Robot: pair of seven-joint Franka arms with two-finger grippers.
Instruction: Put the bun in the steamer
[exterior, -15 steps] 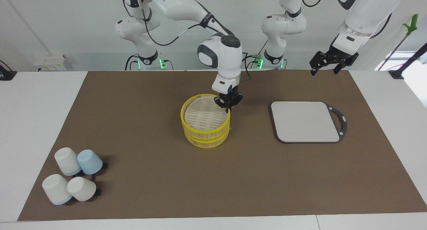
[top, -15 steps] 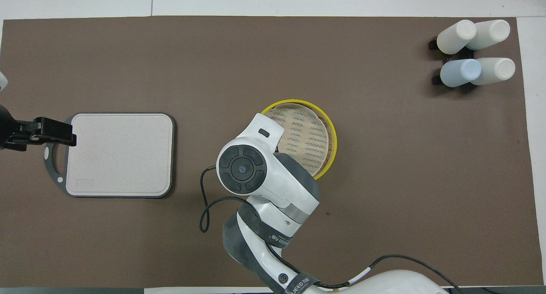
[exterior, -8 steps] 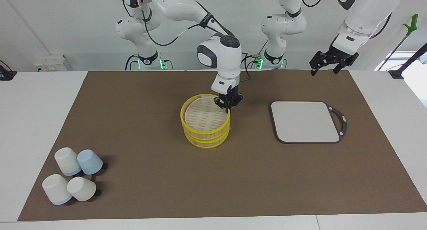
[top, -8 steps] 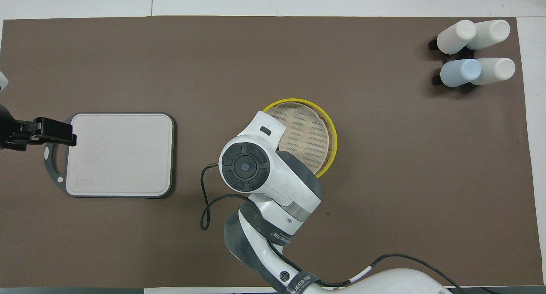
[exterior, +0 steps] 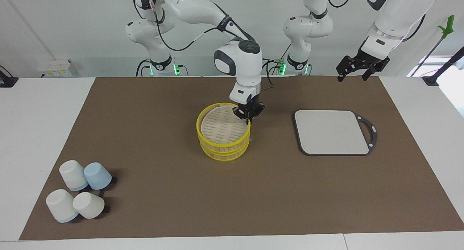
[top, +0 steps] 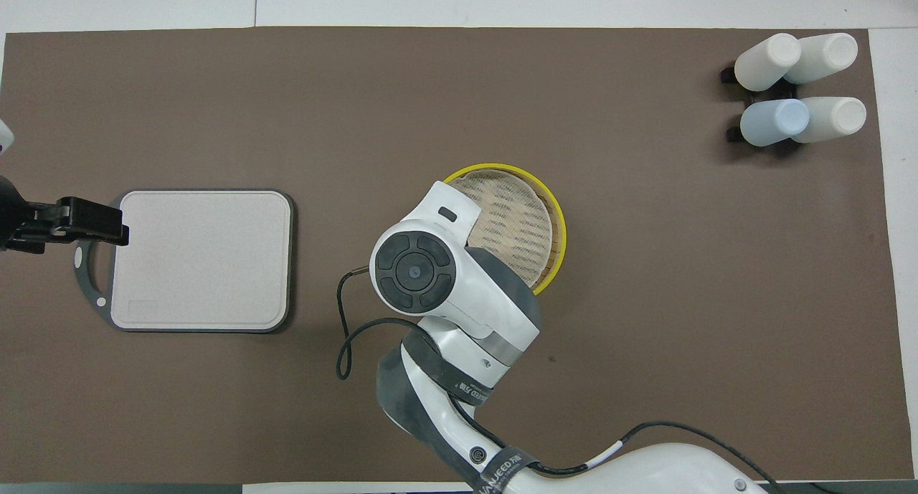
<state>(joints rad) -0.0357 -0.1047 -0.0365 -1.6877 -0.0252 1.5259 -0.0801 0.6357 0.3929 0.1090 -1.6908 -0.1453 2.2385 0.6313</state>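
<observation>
Right hand (exterior: pixel 248 114) low at the rim of the steamer (exterior: pixel 203 134), about two o'clock on that rim in the facing view, the side toward the left arm's end of the worktop (exterior: pixel 145 115). It is nearly closed; cannot tell whether it is pinching something. No bun to be seen in either view: not on the steamer's pale slotted top, not on the grey board (exterior: pixel 333 132), not on the bare mat. Possibly held in the right hand or hidden under the arm, which covers much of the steamer from overhead.

To do the step well, if the bun is in that hand: shift toward the middle of the slotted top, away from the yellow rim, before letting go. Lower until nearly touching, then release gently so the small lump does not roll off. Keep clear of the rim so the steamer is not nudged.

Left hand (exterior: pixel 361 68) waiting, spread, in the air at one o'clock from the board. Cups (exterior: pixel 78 195) well apart.
</observation>
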